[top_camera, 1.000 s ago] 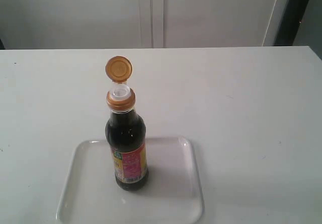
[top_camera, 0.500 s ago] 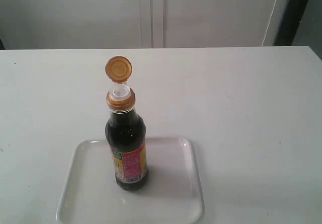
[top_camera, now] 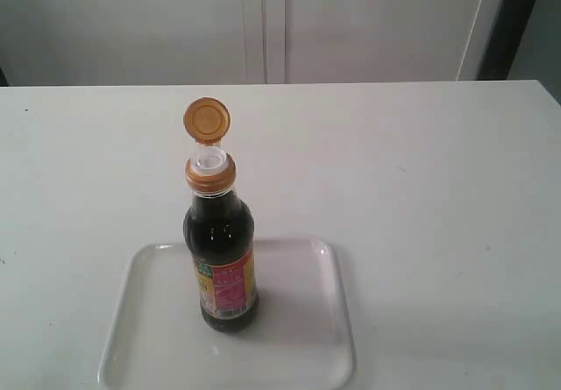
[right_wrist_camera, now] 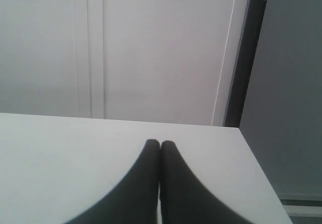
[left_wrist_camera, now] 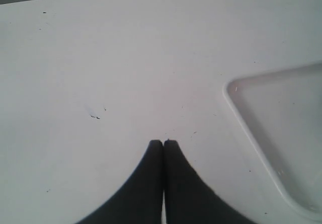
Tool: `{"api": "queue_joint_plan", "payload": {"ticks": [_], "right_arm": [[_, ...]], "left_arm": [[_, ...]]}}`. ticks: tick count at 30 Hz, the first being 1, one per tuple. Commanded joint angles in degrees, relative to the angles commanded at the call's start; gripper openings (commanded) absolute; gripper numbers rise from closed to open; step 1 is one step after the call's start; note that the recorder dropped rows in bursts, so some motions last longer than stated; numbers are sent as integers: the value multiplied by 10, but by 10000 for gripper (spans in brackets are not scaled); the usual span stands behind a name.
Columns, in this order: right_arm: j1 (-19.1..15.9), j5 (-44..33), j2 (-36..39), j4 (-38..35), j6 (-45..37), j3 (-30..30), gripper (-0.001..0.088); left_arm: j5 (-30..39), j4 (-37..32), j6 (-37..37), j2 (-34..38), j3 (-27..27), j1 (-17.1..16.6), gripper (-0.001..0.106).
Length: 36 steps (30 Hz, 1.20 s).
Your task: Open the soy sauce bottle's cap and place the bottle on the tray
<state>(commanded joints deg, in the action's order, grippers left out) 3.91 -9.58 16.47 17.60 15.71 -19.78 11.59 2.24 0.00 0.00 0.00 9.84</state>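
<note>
Because the soy sauce bottle [top_camera: 221, 254] stands upright on the tray [top_camera: 298, 355], a little left of its middle, with the cap [top_camera: 207, 119] flipped back on its hinge above the golden collar and the white spout bare, the exterior view suggests both parts of the task are done; neither arm shows in it, and the bottle needs no support since its base sits flat inside the low rim. The white worktop [top_camera: 421, 171] around the tray is otherwise bare in this view. From the left wrist view, the left gripper [left_wrist_camera: 163, 142] has its dark fingers pressed together on nothing, poised over the worktop with one rounded corner of the tray [left_wrist_camera: 261, 133] just off to one side, which fits an arm parked clear of the bottle. From the right wrist view, the right gripper [right_wrist_camera: 160, 143] likewise has its fingers pressed together and holds nothing, pointed across the worktop toward the pale panelled wall [right_wrist_camera: 161, 53]; bottle and tray do not appear there.
</note>
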Motion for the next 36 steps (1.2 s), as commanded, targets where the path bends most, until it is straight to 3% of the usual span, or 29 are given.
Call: {"api": "queue_joint_plan", "payload": {"ticks": [18, 26, 36], "right_arm": [[0, 0, 0, 0, -3, 0, 0], [0, -27, 0, -123, -143, 6, 0], [0, -20, -36, -181, -186, 62, 0]], "left_arm": [[0, 1, 0, 0, 0, 0, 0], [0, 1, 0, 0, 0, 0, 0], [0, 1, 0, 0, 0, 0, 0]]}}
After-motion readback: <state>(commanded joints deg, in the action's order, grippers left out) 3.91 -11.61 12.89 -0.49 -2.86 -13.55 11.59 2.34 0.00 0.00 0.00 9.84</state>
